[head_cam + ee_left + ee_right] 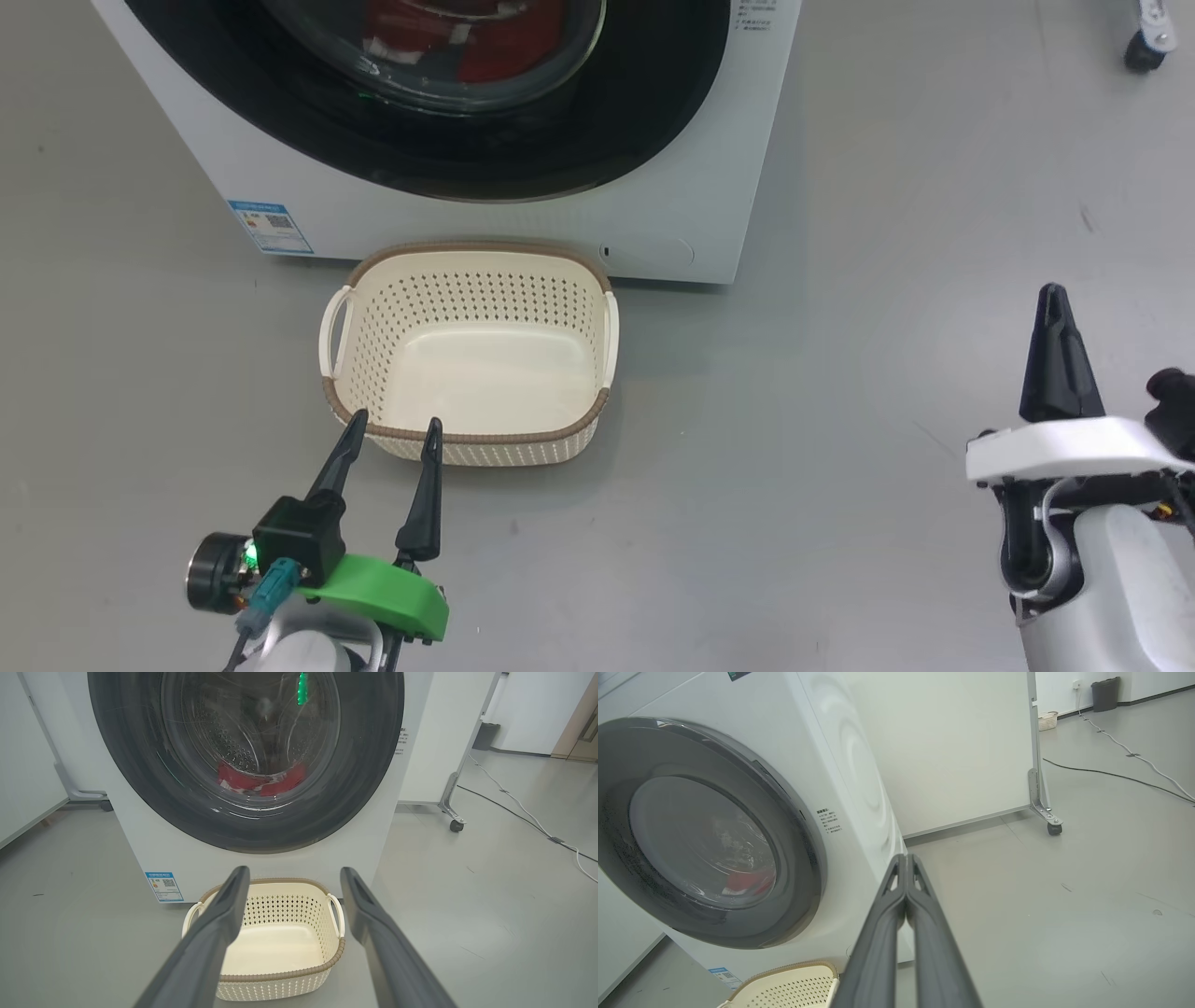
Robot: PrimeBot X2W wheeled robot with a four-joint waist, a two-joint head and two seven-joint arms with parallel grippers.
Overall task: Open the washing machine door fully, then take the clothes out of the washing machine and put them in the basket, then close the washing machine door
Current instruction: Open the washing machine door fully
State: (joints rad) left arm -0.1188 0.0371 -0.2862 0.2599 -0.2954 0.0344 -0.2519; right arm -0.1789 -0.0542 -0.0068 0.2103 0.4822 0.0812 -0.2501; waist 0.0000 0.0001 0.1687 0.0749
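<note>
Basket (523, 435) on floor (840, 392) just in frt of washer (467, 219), clothes (504, 42) inside washer drum.

Left gripper (392, 427) fingers spread apart; right gripper (1053, 291) fingers pressed together, empty.

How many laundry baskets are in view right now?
2. One basket sits empty on the floor directly before the washing machine; a second basket, similar-looking, stands far off near a dark bin. Others may be hidden.
</note>
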